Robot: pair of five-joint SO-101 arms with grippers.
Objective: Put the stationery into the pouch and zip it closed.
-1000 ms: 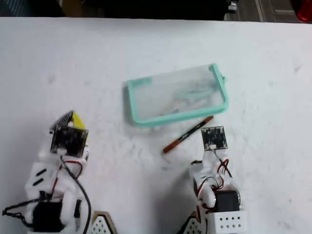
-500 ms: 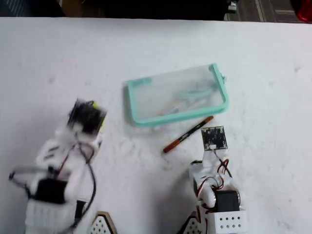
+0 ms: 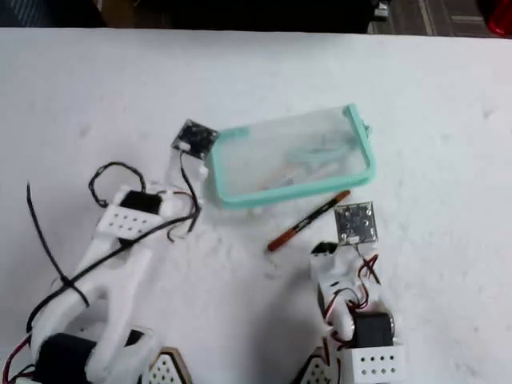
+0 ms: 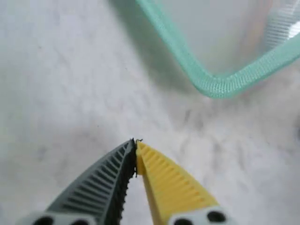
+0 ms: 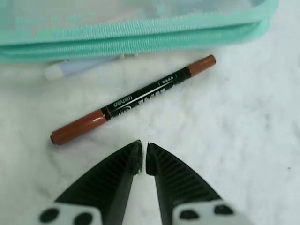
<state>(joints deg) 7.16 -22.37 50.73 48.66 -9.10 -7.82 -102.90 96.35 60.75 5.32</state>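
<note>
A translucent pouch (image 3: pixel 292 156) with a teal zip edge lies mid-table with stationery inside. A brown-and-black marker (image 3: pixel 308 221) lies on the table just in front of it. My left arm (image 3: pixel 132 212) stretches to the pouch's left end. In the left wrist view my left gripper (image 4: pixel 136 143) is shut and holds nothing, hovering just off the pouch's teal corner (image 4: pixel 211 85). My right gripper (image 5: pixel 143 151) is shut and holds nothing, a short way in front of the marker (image 5: pixel 133 101). A pale blue pen end (image 5: pixel 70 69) pokes out at the pouch's edge (image 5: pixel 140 40).
The white tabletop (image 3: pixel 432 120) has free room all around the pouch. The right arm's base (image 3: pixel 356 336) stands at the near edge. Dark floor shows beyond the table's far edge.
My left arm has swung from the near left of the table up and rightward to the pouch's left end. The right arm has barely shifted.
</note>
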